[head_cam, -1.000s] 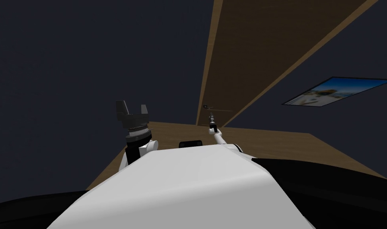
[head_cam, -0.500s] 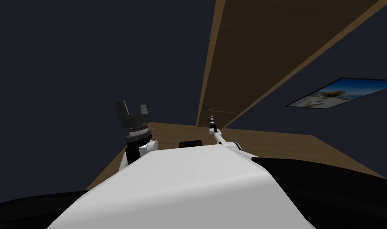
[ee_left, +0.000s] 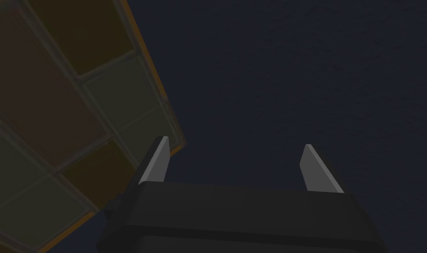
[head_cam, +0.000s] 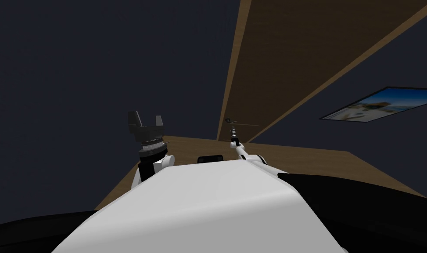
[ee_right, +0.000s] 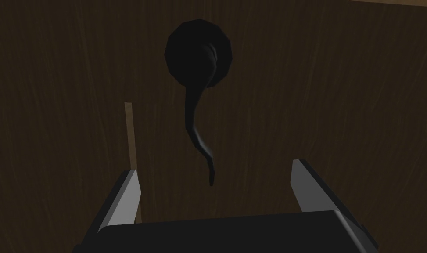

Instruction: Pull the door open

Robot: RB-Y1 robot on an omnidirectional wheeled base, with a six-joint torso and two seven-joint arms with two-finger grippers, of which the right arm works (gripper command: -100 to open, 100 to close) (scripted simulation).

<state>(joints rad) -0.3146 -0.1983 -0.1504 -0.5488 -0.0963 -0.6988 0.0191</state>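
Your right end effector (ee_right: 217, 193) is spread, pinching nothing; the black curved lever handle (ee_right: 195, 114) sits just ahead, its tip lined up between the fingers, no contact seen; its long axis runs from the round black rosette (ee_right: 198, 55) back toward the end effector; it is mounted on the dark brown wooden door (ee_right: 331, 88); right arm is nearer, so likely advance and close; left end effector (head_cam: 146, 125), also spread, is raised well apart.

clear gap at the lever

the right gripper (ee_right: 213, 168) is spread wide, and the dark lever (ee_right: 195, 118) has its tip in the gap between the fingers, touching neither. the brown door (ee_right: 339, 96) closes off everything behind it.
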